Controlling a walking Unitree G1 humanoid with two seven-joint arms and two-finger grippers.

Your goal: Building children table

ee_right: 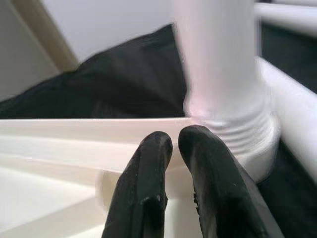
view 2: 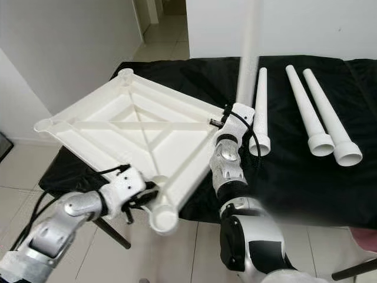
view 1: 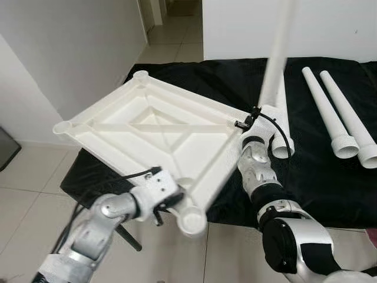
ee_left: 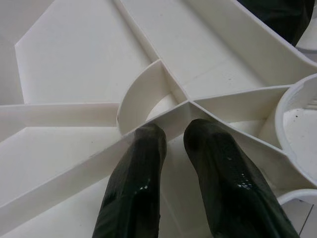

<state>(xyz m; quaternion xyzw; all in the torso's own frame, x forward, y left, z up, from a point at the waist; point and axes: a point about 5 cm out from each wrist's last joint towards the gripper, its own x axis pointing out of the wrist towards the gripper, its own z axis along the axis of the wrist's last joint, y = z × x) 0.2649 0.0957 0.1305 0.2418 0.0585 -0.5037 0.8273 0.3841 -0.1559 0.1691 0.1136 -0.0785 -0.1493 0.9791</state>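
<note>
The white plastic tabletop (view 1: 156,132) lies upside down, so its ribbed underside faces up. It is a square panel with raised edges, straight ribs that cross in the middle, and a round socket at each corner. It is tilted and turned like a diamond: one corner hangs over the near edge of the black cloth (view 1: 330,183), and the opposite corner points away, toward the wall.

The left gripper (ee_left: 171,136) is at the near corner, just beside the round socket (view 1: 192,220) there. In the left wrist view its two glossy black fingers (ee_left: 133,183) stand close together on the same side of a thin rib, where several ribs meet a curved wall. They pinch nothing.

The right gripper (ee_right: 173,141) is at the right corner of the tabletop. Directly ahead of its fingertips stands one table leg (view 1: 277,56), a smooth white tube with a ridged collar at its base. This leg sits in the corner socket, and its long axis goes up, a little tilted. The right fingers (ee_right: 148,193) are almost together, touching the tabletop edge below the collar; I cannot tell if they grip anything.

To the right of this gripper, three more legs (view 1: 347,115) lie flat on the cloth. They are tapered, with the wide open ends toward the robot.
</note>
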